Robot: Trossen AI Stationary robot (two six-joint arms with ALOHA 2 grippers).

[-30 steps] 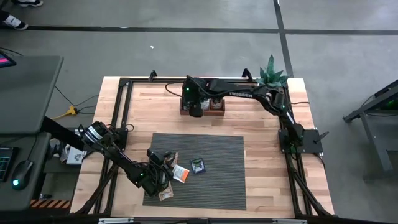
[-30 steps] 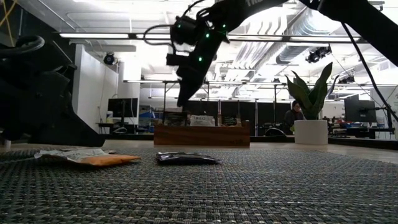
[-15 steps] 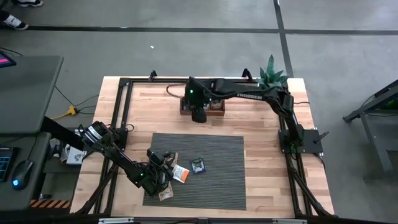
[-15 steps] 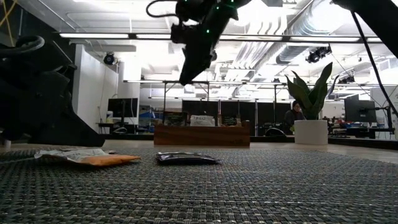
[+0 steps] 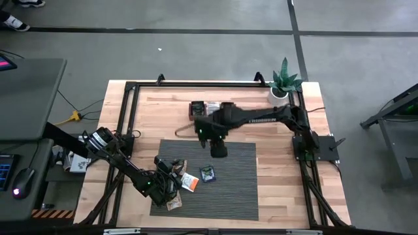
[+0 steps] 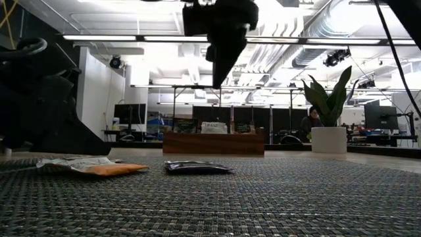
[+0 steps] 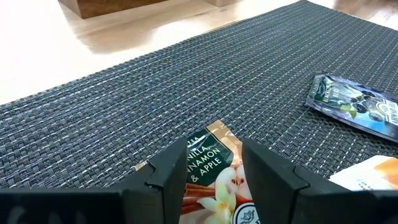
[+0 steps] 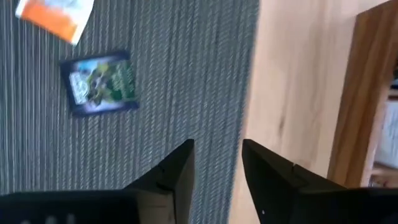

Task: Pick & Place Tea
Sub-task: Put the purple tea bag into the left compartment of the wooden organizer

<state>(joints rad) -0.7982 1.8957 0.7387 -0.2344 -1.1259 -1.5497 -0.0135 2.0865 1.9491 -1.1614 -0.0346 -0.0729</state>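
Observation:
Four tea sachets lie flat on the grey woven mat (image 5: pixel 228 189). One is dark green-blue (image 5: pixel 208 173) (image 8: pixel 99 82), one orange and white (image 5: pixel 190 182) (image 7: pixel 373 174), and two tan (image 5: pixel 174 204) (image 7: pixel 211 165). My left gripper (image 5: pixel 171 196) (image 7: pixel 214 171) is open and low at the mat's near left, a finger on each side of the farther tan sachet. My right gripper (image 5: pixel 217 150) (image 8: pixel 217 165) hangs open and empty high above the mat's far edge, pointing steeply down. My left gripper's fingers (image 7: pixel 168 171) stand on either side of the farther tan sachet's near part (image 7: pixel 214 180), slanting down from the near left. The sachet lies flat on the mat. Whether the fingers touch it cannot be told.
A wooden box (image 5: pixel 212 108) (image 6: pixel 214 142) with sachets standing in it sits on the bare wood beyond the mat. A potted plant (image 5: pixel 285 79) stands at the far right corner. Black frame rails (image 5: pixel 130 117) run along the table's edges.
My right gripper has swung from above the wooden box toward the table's near edge, out over the mat's far edge. It has risen a little and tipped to point more steeply down. The sachets have stayed in place.

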